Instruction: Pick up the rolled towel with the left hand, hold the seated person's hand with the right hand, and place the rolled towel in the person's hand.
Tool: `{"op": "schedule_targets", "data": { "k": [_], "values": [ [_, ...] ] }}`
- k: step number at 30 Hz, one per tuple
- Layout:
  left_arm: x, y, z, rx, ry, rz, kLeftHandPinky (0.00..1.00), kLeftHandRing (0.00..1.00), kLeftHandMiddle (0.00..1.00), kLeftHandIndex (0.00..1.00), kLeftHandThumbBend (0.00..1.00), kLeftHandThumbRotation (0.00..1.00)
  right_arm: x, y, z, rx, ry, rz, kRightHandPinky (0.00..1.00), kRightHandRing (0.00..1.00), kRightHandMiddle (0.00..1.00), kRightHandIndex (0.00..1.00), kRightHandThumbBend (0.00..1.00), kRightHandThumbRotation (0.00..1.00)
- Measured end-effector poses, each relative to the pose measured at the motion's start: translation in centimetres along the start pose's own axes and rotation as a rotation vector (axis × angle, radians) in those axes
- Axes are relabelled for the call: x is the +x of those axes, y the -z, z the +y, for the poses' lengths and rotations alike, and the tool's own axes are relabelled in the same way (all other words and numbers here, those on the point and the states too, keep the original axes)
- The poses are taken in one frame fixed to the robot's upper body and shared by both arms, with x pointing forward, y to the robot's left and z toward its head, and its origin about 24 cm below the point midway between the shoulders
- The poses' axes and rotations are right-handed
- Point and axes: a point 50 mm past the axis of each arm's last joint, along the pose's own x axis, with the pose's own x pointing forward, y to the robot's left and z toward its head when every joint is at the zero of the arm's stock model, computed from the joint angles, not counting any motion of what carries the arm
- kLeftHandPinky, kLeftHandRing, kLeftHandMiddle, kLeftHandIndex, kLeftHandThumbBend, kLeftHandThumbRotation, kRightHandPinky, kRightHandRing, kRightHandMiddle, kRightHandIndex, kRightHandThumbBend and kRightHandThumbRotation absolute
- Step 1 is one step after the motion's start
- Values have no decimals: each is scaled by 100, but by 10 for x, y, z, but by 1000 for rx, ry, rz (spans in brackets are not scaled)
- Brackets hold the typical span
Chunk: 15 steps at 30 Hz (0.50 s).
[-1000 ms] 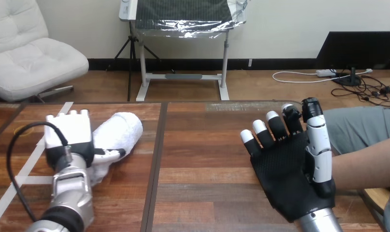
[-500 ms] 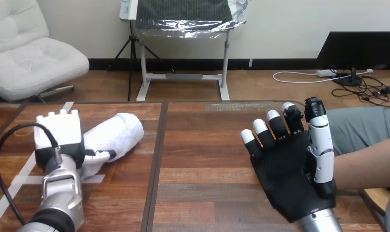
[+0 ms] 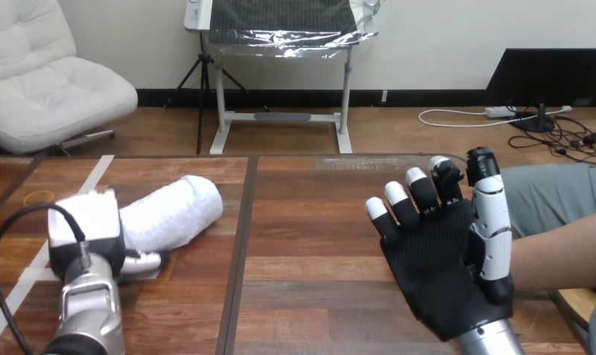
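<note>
Left hand has slid back toward the robot and a touch leftward over the last second, and more of the rolled towel now shows beyond it. The towel lies slantwise on the bench, its far end near the dark seam. On the head view the hand sits tight against the towel's near end, white back uppermost, and whether it has actually closed on the roll I cannot tell. Over on the other side, the right hand stands upright, palm to the camera, spread and released, holding nothing. The person's forearm runs in from the right edge and passes behind it, so how the two meet is hidden. The job now, by my reading, is a firm grasp: take the roll nearer its middle, not by the end, or it may droop or unroll on the lift, then raise it straight before crossing. Smooth wooden planks lie underneath, with strips of white tape on the left panel, and a pushed towel could skid there. A broad stretch of bare wood lies between towel and right hand, room enough for the carry.
</note>
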Motion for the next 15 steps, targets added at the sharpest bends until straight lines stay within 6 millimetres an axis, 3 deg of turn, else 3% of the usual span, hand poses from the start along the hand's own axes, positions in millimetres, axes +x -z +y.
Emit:
{"op": "schedule_targets", "data": {
  "k": [15],
  "values": [
    [3, 4, 5, 6, 39, 0, 85, 90, 93, 93, 85, 74, -1, -7, 8, 10, -34, -18, 14, 23, 33, 35, 54, 34]
  ]
}}
